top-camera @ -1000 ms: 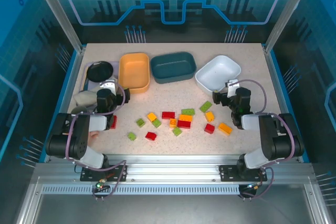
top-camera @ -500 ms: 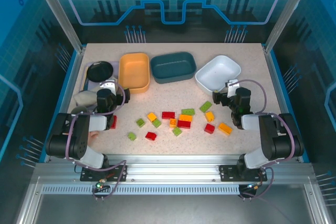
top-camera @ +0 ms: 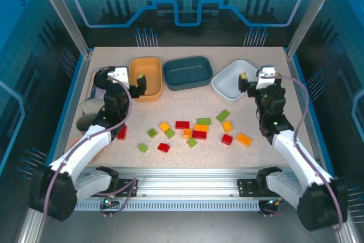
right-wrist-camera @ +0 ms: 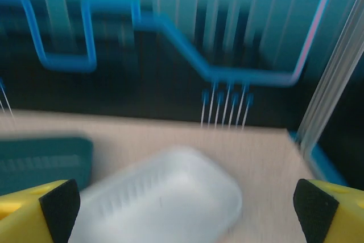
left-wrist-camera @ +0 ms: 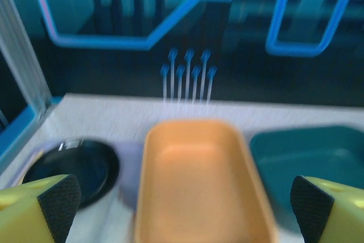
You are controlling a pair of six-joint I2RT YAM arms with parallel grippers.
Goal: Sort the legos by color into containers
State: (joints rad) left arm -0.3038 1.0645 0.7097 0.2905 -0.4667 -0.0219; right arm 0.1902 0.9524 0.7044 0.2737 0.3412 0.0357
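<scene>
Red, lime green and orange plastic bricks [top-camera: 199, 134] lie loose on the speckled counter [top-camera: 170, 103], nearest the arm bases. Most are singles set a little apart. Near the middle an orange one and a red one touch, and one red brick [top-camera: 121, 132] sits just beside the left arm.

Farther back, both arms reach toward the rear edge. The left hand [left-wrist-camera: 185, 208] is released, its black pads wide apart with nothing between them, and it looks out over the yellow-orange rounded tub [top-camera: 153, 64]. The right hand [right-wrist-camera: 187, 209] is likewise spread and empty, facing the white squarish tub [top-camera: 230, 81]. Both wrist views are blurred.

Along the far edge the dark teal tub [top-camera: 187, 72] stands between those two tubs, and a black round bowl [left-wrist-camera: 74, 166] sits to the left of the yellow-orange one. No brick shows in any tub.

Sorting looks barely begun, with neither hand yet on a brick. The next move calls for one hand to come back toward the near bricks, tip its fingers downward and straddle a single brick. An isolated one is safer than the touching pair, because closing there could drag the neighbour along. Which colour goes to which tub is not yet settled, though orange to the yellow-orange tub seems natural.
</scene>
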